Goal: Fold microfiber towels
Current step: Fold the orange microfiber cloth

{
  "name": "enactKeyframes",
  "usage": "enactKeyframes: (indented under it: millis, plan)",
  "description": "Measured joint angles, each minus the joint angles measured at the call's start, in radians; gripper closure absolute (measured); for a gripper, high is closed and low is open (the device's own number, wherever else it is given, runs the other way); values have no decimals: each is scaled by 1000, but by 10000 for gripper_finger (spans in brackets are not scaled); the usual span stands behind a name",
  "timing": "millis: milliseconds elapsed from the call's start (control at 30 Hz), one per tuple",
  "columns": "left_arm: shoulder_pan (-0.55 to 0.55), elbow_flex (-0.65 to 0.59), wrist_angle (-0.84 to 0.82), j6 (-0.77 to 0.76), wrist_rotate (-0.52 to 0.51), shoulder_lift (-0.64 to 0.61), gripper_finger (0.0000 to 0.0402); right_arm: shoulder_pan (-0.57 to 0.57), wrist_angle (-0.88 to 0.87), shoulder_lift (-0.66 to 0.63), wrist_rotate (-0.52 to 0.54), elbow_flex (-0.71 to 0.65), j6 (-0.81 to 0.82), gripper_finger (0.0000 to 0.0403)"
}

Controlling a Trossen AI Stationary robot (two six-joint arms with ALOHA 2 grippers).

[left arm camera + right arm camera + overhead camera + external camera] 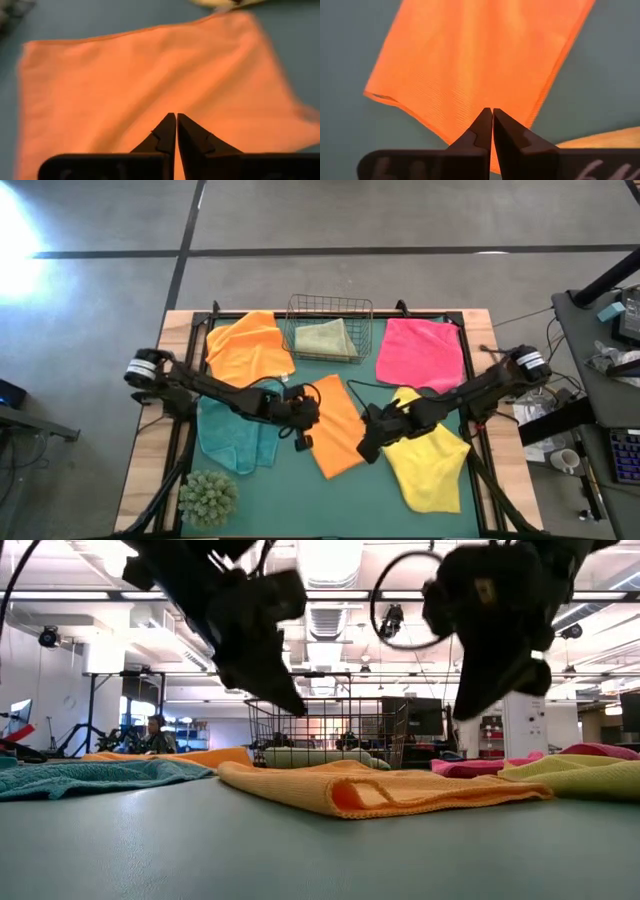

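The folded orange towel [337, 428] is lying at the middle of the green table [330, 505], a long strip running on a slant, and in the low view it is showing a doubled edge. The left gripper [303, 442] is hovering just beside its left edge with fingers pressed together on nothing, and the right gripper [366, 448] is hanging just off its right edge, likewise closed and empty; whether either is touching the cloth is hard to say from above. The second orange towel [248, 348] is sitting at the back left, the teal towel [232, 436] below it, the yellow towel [427, 460] at the right front, the pink towel [420, 352] behind it, and the olive towel [326, 339] is resting in the wire basket [330, 308]. A spiky plant ball [208, 498] is standing at the front left.
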Motion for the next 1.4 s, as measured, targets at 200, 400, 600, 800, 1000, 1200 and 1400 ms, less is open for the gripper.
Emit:
enactKeyframes:
  millis: [200,400,600,800,1000,1200,1400]
  plan:
    - [-90,-2,169,-79,26,38,400,-1,-67,-105,74,0,-32,394]
    - [-147,5,239,-199,-8,87,400,-1,-88,-191,80,1,-111,394]
    - [-199,69,235,-202,-9,171,400,-1,-102,-228,80,1,-152,394]
    - [-212,169,190,-223,-16,272,400,-1,-112,-229,80,1,-176,394]
    - [-211,240,157,-228,-19,336,400,-1,-140,-222,80,2,-186,394]
    - [-212,261,47,-253,-25,343,400,-1,-159,-217,80,2,-186,394]
    - [-223,260,22,-259,-16,343,400,-1,-157,-217,80,2,-186,394]
